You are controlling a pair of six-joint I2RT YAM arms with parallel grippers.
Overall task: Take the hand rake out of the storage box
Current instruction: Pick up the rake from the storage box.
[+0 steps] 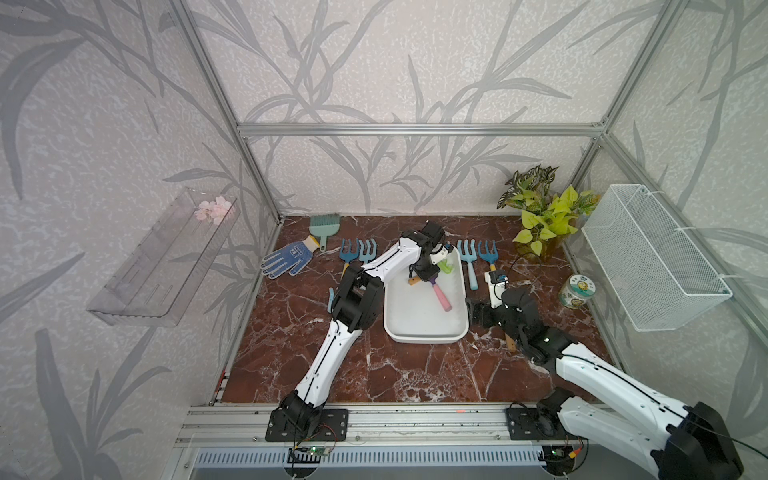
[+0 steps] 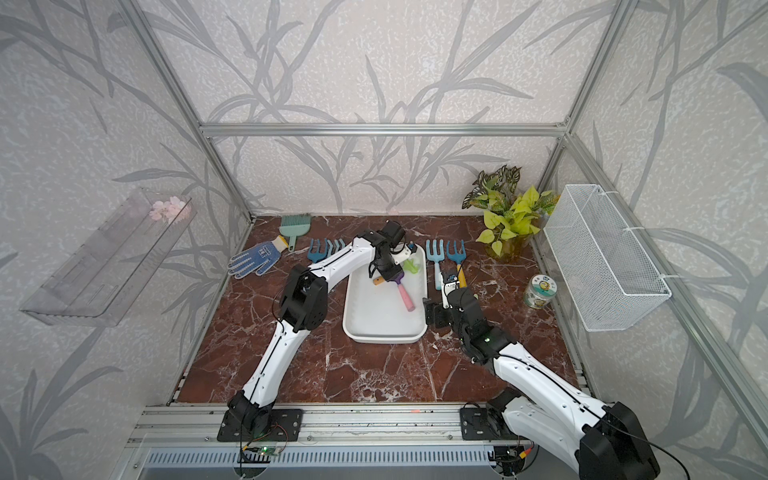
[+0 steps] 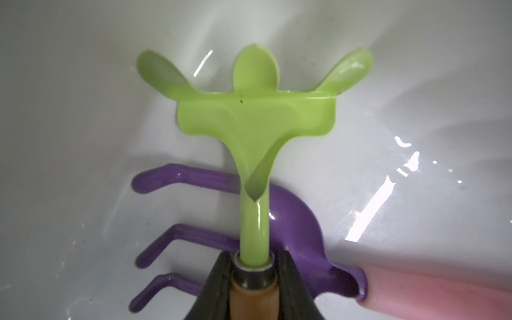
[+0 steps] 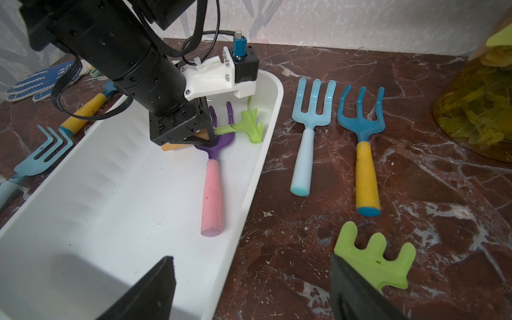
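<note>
Gripper [image 3: 253, 259] around green rake [image 3: 255, 119], left-wrist close-up

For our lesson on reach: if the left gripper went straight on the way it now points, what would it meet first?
Probably the purple rake or the floor of the storage box: the left gripper, shut on the green hand rake, points nearly straight down, and both lie close beneath it. Depth is unclear.

Leaf-patterned grey walls [image 1: 415, 62] enclose a red-brown marble tabletop [image 1: 374, 374].
</note>
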